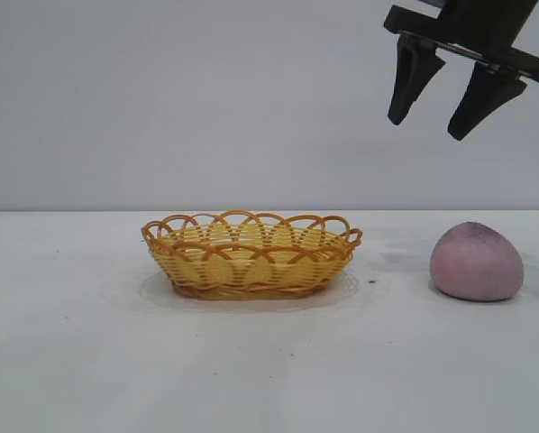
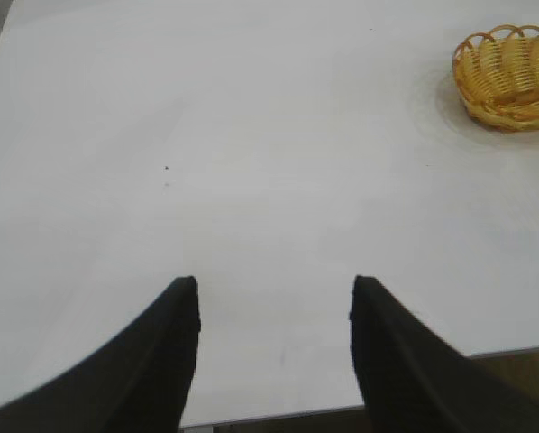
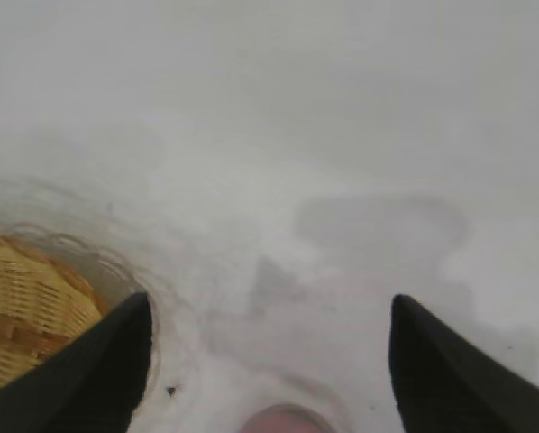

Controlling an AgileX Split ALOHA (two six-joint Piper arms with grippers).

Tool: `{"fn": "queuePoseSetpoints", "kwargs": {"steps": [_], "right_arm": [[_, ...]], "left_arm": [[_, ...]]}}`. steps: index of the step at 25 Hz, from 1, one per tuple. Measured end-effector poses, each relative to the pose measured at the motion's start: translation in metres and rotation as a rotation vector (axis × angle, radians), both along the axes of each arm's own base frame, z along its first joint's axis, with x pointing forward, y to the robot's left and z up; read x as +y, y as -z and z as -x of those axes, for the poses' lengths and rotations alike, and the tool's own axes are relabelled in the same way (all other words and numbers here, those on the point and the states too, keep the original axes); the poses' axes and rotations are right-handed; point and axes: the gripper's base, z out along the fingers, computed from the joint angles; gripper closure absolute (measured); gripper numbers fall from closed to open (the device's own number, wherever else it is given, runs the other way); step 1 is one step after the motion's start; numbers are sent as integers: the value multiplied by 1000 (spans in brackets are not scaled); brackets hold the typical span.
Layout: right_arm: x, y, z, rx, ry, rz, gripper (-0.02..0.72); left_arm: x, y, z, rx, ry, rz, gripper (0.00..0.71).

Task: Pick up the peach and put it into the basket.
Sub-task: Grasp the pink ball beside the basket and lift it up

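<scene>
The pink-mauve peach (image 1: pixel 478 262) with a dark smudge on top sits on the white table at the right. The yellow wicker basket (image 1: pixel 251 253) with an orange looped rim stands at the middle, empty. My right gripper (image 1: pixel 427 122) hangs open high above the table, above and slightly left of the peach. In the right wrist view its open gripper (image 3: pixel 268 311) frames bare table, with a sliver of the peach (image 3: pixel 283 420) and part of the basket (image 3: pixel 26 311). My left gripper (image 2: pixel 274 290) is open over bare table, far from the basket (image 2: pixel 513 77).
The white table (image 1: pixel 89 361) spreads wide around the basket and peach. Its near edge shows in the left wrist view (image 2: pixel 278 417). A small dark speck (image 3: pixel 171 391) lies on the table between basket and peach.
</scene>
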Motion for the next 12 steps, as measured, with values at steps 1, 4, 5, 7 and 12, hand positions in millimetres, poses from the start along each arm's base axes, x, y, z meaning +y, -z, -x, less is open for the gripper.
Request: {"fn": "queuePoseSetpoints", "kwargs": {"steps": [1, 4, 5, 7, 12], "right_arm": [[0, 0, 0, 0, 0, 0, 238], [0, 0, 1, 7, -20, 6, 238], [0, 1, 1, 6, -28, 11, 238], [0, 1, 3, 13, -47, 18, 238], [-2, 3, 8, 55, -97, 58, 238]], "left_arm": [[0, 1, -2, -8, -2, 1, 381], [1, 3, -4, -8, -18, 6, 381], [2, 3, -4, -10, -22, 2, 381], [2, 3, -4, -15, -25, 2, 381], [2, 3, -5, -18, -26, 0, 381]]}}
